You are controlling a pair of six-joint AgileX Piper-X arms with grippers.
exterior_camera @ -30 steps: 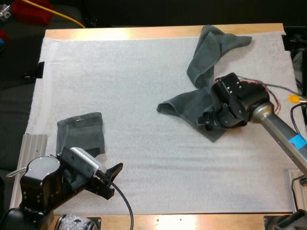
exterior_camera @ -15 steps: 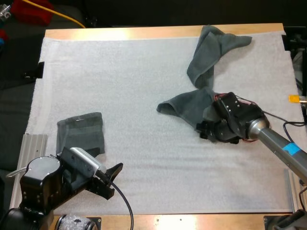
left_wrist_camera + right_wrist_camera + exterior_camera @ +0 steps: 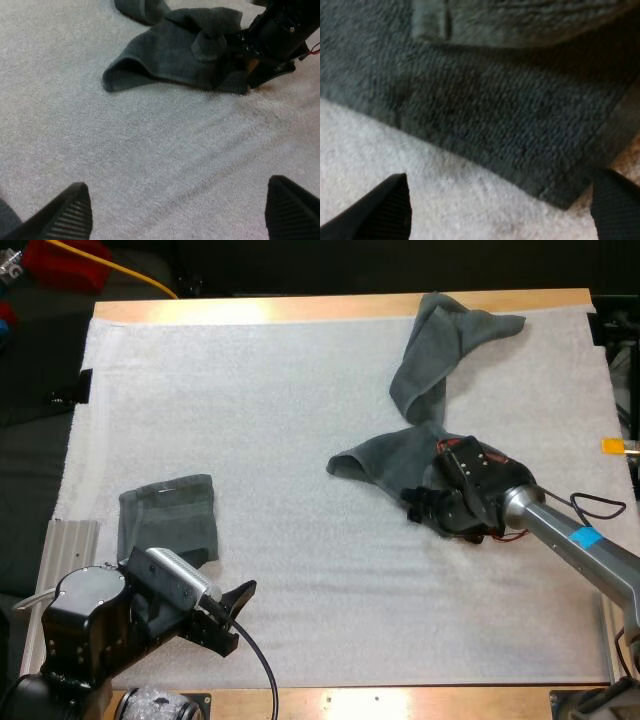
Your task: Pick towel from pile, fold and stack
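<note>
A long crumpled dark grey-green towel [image 3: 425,370] runs from the mat's far right toward the middle, its lower part [image 3: 378,462] spread flat. My right gripper [image 3: 417,508] is low at that towel's near corner. In the right wrist view its fingers [image 3: 387,205] stand apart, open, with the towel corner [image 3: 520,115] just beyond them. My left gripper [image 3: 236,612] rests near the front left, open, fingers [image 3: 70,212] wide over bare mat. A folded towel [image 3: 168,520] lies beside it. The left wrist view looks across to the crumpled towel [image 3: 170,55] and my right gripper [image 3: 270,40].
The white mat [image 3: 260,420] covers most of the wooden table [image 3: 300,308]. A metal rail [image 3: 62,550] lies along the mat's left edge near my left arm. Open mat stretches between the two towels.
My right gripper has slid left and down toward the mat, and now covers the towel's near corner. The left arm and both towels have not moved.
</note>
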